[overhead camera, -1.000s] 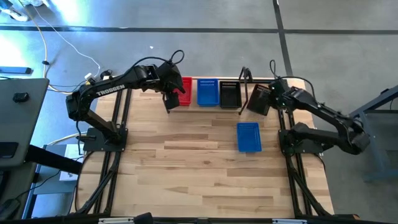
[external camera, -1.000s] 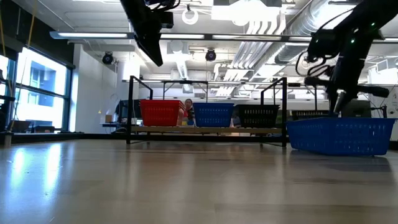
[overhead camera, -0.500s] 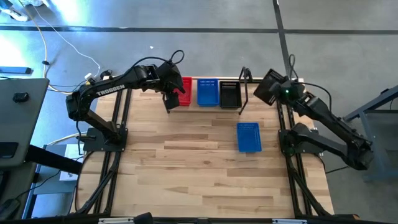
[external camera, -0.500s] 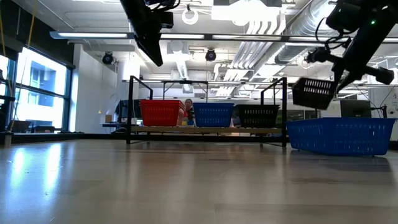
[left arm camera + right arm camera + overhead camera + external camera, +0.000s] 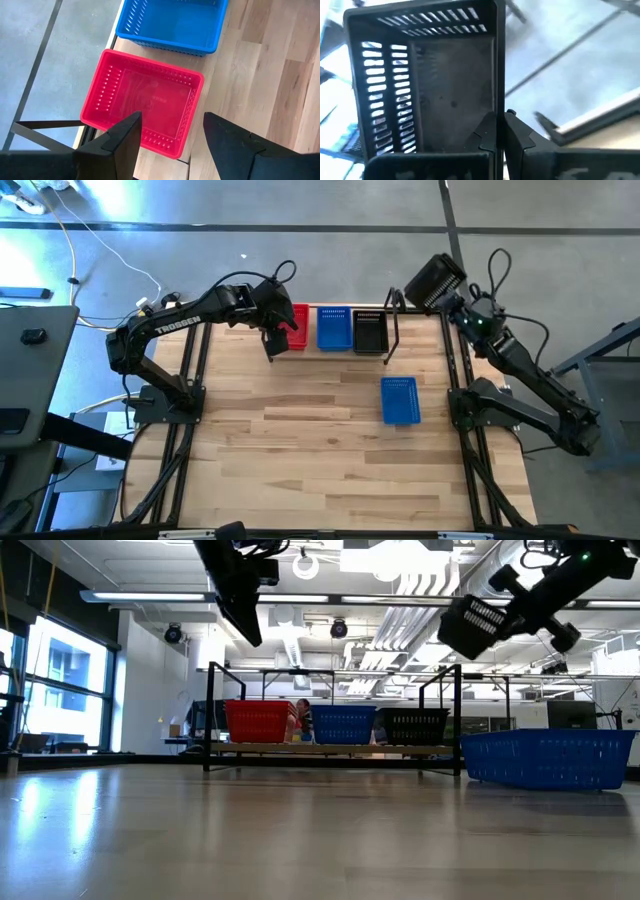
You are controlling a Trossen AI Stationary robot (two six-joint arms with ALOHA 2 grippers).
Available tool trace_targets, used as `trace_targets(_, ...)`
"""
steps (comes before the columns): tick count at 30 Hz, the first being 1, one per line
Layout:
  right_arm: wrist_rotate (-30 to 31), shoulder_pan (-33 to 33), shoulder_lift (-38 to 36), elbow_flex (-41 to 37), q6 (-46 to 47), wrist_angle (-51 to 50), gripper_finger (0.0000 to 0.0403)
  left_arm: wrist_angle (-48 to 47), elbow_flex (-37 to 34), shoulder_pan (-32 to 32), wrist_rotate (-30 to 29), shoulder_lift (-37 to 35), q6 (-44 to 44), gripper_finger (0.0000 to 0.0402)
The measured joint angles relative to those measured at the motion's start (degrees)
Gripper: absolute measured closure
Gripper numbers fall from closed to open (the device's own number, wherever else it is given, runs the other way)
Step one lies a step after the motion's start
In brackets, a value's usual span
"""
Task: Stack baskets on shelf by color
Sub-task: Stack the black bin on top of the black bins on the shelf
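Observation:
On the shelf (image 5: 340, 348) (image 5: 330, 748) stand a red basket (image 5: 298, 327) (image 5: 258, 721) (image 5: 142, 112), a blue basket (image 5: 334, 328) (image 5: 343, 724) (image 5: 172, 22) and a black basket (image 5: 370, 332) (image 5: 415, 726), side by side on their bottoms. My left gripper (image 5: 272, 338) (image 5: 240, 600) (image 5: 170, 145) hangs open above the red basket, touching nothing. My right gripper (image 5: 462, 305) (image 5: 501, 132) is shut on a second black basket (image 5: 435, 280) (image 5: 480, 625) (image 5: 430, 80), high above the shelf's right end. Another blue basket (image 5: 400, 400) (image 5: 548, 758) sits on the table. My right gripper pinches the black basket's side wall at its rim (image 5: 499, 102), one finger (image 5: 490, 135) inside the basket and one (image 5: 514, 134) outside. The basket is lifted clear, well above the shelf, and hangs tilted with its open side facing the wrist camera.
Black wire uprights (image 5: 392, 330) (image 5: 458, 715) frame the shelf's ends. The shelf runs along the table's far edge. Bare wooden tabletop (image 5: 300, 440) spreads over the near half. A person (image 5: 302, 712) shows in the room behind the shelf.
My right gripper has carried the black basket up from table height beside the shelf's right end, rising high and toward the far edge. The basket has tipped as it rose and now hangs clear above the shelf's right upright.

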Motion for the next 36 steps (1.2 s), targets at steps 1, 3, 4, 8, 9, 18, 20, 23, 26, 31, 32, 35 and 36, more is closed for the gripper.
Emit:
trace_targets(1, -0.7, 0.0, 0.0, 0.0, -0.5, 1.3, 0.0403, 0.0, 0.0, 0.0, 0.0, 0.0, 0.0, 0.02)
trace_targets(3, -2.1, 0.1, 0.0, 0.0, -1.9, 3.8, 0.0403, 0.0, 0.0, 0.0, 0.0, 0.0, 0.0, 0.02)
trace_targets(4, -2.3, 0.4, 0.0, 0.0, -2.4, 4.7, 0.0403, 0.0, 0.0, 0.0, -0.1, 0.0, 0.0, 0.02)
trace_targets(8, -3.1, 2.2, 0.5, 1.4, -4.7, 5.7, 0.0403, 0.0, 0.0, 0.0, -0.2, 0.0, 0.0, 0.02)
trace_targets(9, -3.1, 2.8, 0.9, 2.3, -5.7, 5.7, 0.0403, 0.0, 0.0, 0.0, -0.2, 0.0, 0.0, 0.02)
trace_targets(18, -2.3, 7.7, 10.3, 17.3, -10.1, -8.7, 0.0403, 0.0, 0.0, 0.0, -0.2, 0.0, 0.0, 0.02)
trace_targets(20, -2.0, 9.2, 13.3, 21.4, -10.1, -13.8, 0.0403, 0.0, 0.0, 0.0, -0.2, 0.0, 0.0, 0.02)
trace_targets(23, -2.0, 11.4, 18.0, 27.6, -8.9, -21.2, 0.0403, 0.0, 0.0, 0.0, -0.2, 0.0, 0.0, 0.02)
trace_targets(26, -2.3, 13.3, 22.5, 33.7, -8.3, -28.7, 0.0403, 0.0, 0.0, 0.0, -0.2, 0.0, 0.0, 0.02)
trace_targets(31, -2.6, 15.4, 29.4, 41.2, -5.3, -38.3, 0.0403, 0.0, 0.0, 0.0, -0.2, 0.0, 0.0, 0.02)
trace_targets(32, -3.2, 15.7, 30.6, 42.2, -4.8, -39.1, 0.0403, 0.0, 0.0, 0.0, -0.2, 0.0, 0.0, 0.02)
trace_targets(35, -6.2, 16.0, 33.9, 44.2, -4.4, -39.9, 0.0403, 0.0, 0.0, 0.0, -0.2, 0.0, 0.0, 0.02)
trace_targets(36, -7.4, 16.0, 34.8, 44.6, -4.0, -39.9, 0.0403, 0.0, 0.0, 0.0, -0.2, 0.0, 0.0, 0.02)
